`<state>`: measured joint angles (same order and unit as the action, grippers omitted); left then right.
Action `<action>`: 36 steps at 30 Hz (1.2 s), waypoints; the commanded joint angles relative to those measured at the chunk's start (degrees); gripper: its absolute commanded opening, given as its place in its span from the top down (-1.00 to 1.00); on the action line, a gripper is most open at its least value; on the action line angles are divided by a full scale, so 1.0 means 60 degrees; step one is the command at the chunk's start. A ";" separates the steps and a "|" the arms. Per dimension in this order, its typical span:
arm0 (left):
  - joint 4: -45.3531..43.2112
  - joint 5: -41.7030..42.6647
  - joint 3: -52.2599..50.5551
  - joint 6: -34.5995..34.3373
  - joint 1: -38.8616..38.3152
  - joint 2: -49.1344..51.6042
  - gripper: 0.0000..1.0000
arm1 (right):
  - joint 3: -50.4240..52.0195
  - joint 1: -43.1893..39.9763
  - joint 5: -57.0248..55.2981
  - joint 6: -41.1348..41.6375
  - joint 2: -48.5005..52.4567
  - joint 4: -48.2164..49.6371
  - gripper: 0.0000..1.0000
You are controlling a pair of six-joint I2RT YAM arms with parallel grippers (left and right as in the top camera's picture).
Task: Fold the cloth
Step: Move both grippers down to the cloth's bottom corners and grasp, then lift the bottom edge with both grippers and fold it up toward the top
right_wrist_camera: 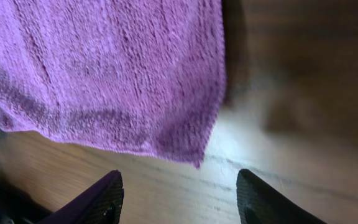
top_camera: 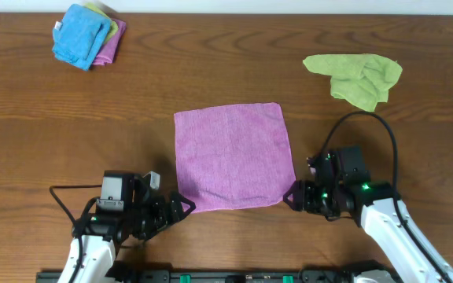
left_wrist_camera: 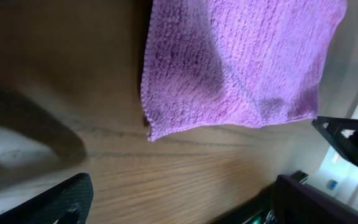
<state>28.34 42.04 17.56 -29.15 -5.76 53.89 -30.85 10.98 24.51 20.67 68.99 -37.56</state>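
Cloth flat on surface, left hand and right hand open just beside its near corners; likely risk: closing short, catching bare wood, not fabric.

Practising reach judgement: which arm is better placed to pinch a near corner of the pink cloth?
Probably right. The right gripper has a corner of the cloth just ahead, centred between its open fingers; for the left gripper the corner lies farther off.
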 commanded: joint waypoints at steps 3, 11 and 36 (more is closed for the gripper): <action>-0.1086 0.0175 -0.0605 -0.0973 0.0047 0.0011 -0.80 | 0.0033 -0.0069 0.0240 0.0051 0.0335 0.0346 -0.19; -0.2714 0.0171 -0.1490 -0.1902 0.0047 0.0015 -0.68 | 0.0033 -0.0120 0.0240 0.0051 0.1195 0.1016 -0.15; -0.5206 -0.0102 -0.2269 -0.2943 -0.0674 0.1326 -0.14 | 0.0033 -0.0583 0.0750 -0.0055 0.1759 0.1585 0.10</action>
<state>-3.86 45.04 5.58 -45.98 -9.17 59.66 -30.76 7.90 27.66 20.58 79.33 -28.42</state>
